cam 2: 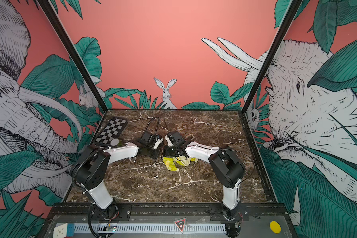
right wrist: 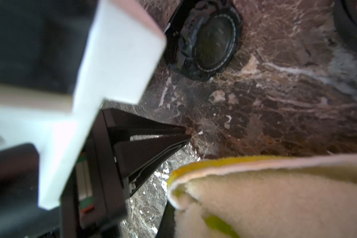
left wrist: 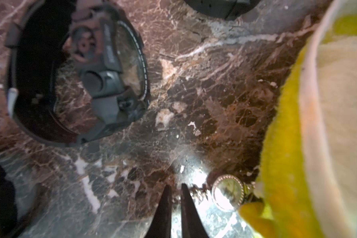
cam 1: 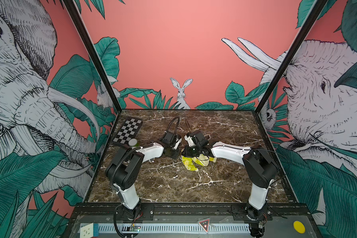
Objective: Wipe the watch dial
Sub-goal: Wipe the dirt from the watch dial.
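Note:
A small gold watch lies flat on the marble table, its round pale dial [left wrist: 227, 192] facing up. Its chain strap [left wrist: 200, 190] runs to my left gripper [left wrist: 175, 186]. The two black fingers stand almost together with their tips on the table at the strap; whether the strap is pinched does not show. A yellow and cream cloth [left wrist: 286, 164] lies right beside the dial, and a yellow fold touches its rim. My right gripper [right wrist: 177, 216] is shut on this bunched cloth [right wrist: 276, 195]. In both top views the cloth [cam 1: 191, 163] [cam 2: 171, 163] trails below the two meeting wrists.
A black wristwatch with a round dial stands on the table well beyond the left fingers. A checkerboard [cam 1: 128, 130] and a grey-lidded jar [cam 1: 133, 142] sit at the far left. A brown loop [cam 1: 206, 136] lies behind the right wrist.

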